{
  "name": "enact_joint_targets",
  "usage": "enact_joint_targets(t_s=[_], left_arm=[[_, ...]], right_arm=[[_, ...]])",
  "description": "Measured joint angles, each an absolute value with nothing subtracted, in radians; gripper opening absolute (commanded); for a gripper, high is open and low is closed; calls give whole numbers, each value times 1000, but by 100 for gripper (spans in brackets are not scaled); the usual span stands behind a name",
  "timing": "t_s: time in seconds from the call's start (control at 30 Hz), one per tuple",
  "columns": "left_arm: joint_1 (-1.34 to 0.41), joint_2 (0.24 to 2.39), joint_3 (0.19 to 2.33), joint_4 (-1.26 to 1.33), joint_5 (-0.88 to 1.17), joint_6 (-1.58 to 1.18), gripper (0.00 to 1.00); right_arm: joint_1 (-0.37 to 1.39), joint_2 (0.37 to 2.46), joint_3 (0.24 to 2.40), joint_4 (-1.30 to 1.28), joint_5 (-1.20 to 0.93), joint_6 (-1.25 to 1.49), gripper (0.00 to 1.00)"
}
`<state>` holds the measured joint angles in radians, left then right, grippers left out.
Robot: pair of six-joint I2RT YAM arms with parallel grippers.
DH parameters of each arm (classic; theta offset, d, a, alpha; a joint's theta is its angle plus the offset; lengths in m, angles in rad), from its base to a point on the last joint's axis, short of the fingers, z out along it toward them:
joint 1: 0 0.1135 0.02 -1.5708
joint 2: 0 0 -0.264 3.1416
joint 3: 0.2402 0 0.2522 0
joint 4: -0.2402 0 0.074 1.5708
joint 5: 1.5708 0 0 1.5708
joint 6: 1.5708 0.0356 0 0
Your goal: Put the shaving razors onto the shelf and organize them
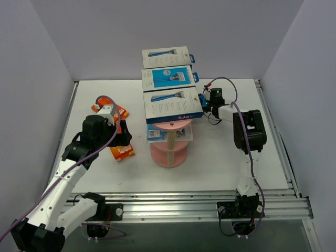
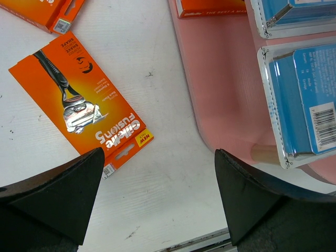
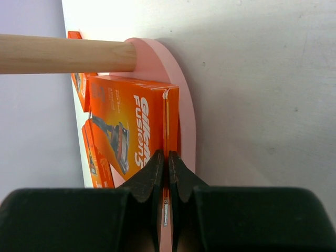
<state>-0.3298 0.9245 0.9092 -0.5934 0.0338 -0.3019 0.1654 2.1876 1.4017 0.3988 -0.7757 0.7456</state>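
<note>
**A:** Left wrist view first. What's there?

**B:** The left gripper [image 2: 157, 157] hangs over the white tabletop [image 2: 173, 205], jaws spread wide with nothing between them. An orange Gillette card [image 2: 79, 105] lies flat in the left half of the frame. A second orange card [image 2: 55, 13] pokes in at the upper left corner.

**A:** And the shelf?

**B:** The shelf [image 2: 220, 94] fills the right half, pink. Two clear blister packs with blue inserts sit on it along the right edge, one [image 2: 304, 100] at mid-height and one [image 2: 294, 16] at the top.

**A:** Right wrist view?

**B:** The right gripper [image 3: 168, 157] is at bottom centre. Its jaws are pressed together on a thin orange tab running off the near edge of an orange Fusion box [image 3: 131, 131]. That box rests against a pink tier [image 3: 186, 105] in mid-frame. The wooden post [image 3: 63, 52] crosses the upper left, and more orange packs [image 3: 79, 89] show behind the box.

**A:** From the top?

**B:** Three white-and-blue boxes lie in a row on the top tier, from upper centre [image 1: 165, 55] through [image 1: 168, 77] to mid-frame [image 1: 173, 105]. A blue pack [image 1: 156, 134] sits on a tier beneath them. Two orange cards [image 1: 122, 112] [image 1: 122, 153] lie on the tabletop left of the shelf, by the left arm. The right gripper is at the right end of the nearest box.
</note>
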Motion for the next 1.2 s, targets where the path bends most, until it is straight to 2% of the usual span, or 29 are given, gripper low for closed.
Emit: enact_joint_targets(t_s=[0.2,0.33,0.53,1.2], left_arm=[[-330,926,909,-593,35,-302,95],[-327,927,909,-593,35,-302,95],[-325,928,909,-593,35,-302,95],[-319,931,909,-594,35,-302,95]], right_arm=[[165,2205,1404,400,-783,746,3],[165,2205,1409,399,-785,746,15],[165,2205,1409,398,-786,747,24],[158,2203,1407,402,-802,756,31]])
